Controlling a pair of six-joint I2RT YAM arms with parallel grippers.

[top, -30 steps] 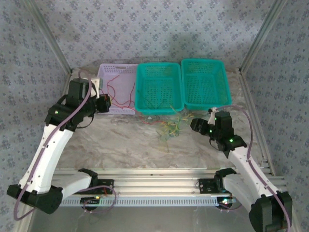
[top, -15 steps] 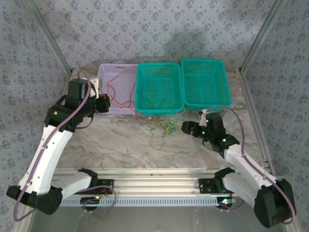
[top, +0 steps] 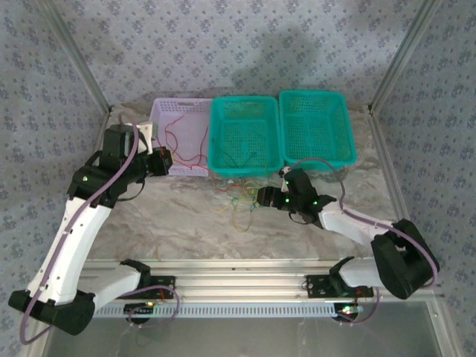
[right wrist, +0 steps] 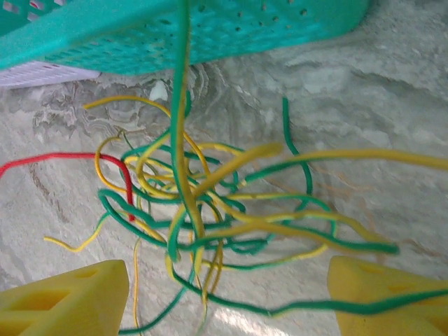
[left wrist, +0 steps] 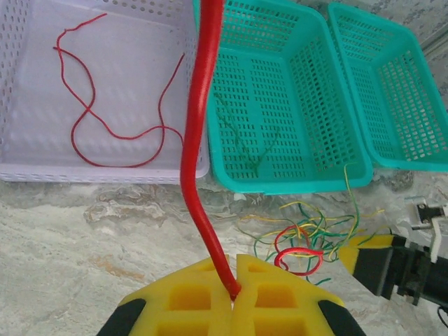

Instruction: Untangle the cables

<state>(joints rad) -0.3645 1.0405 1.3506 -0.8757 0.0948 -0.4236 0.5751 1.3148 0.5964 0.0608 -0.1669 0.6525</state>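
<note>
The cables lie as a tangle of green, yellow and red wires on the marble table in front of the middle teal basket. My right gripper is low at the tangle's right edge, open. In the right wrist view its yellow fingers stand wide on either side of the green and yellow loops. My left gripper is shut on a red cable that runs up out of its tips. In the top view the left gripper is by the lilac basket's front corner.
A lilac basket holds a loose red cable. The middle teal basket holds a thin green cable. A second teal basket stands to its right. Patterned walls and metal frame posts close in the table.
My right arm has swung left and down to the tangle, and its jaws have opened wider. The tangle has shifted slightly left. The left arm has barely moved.
</note>
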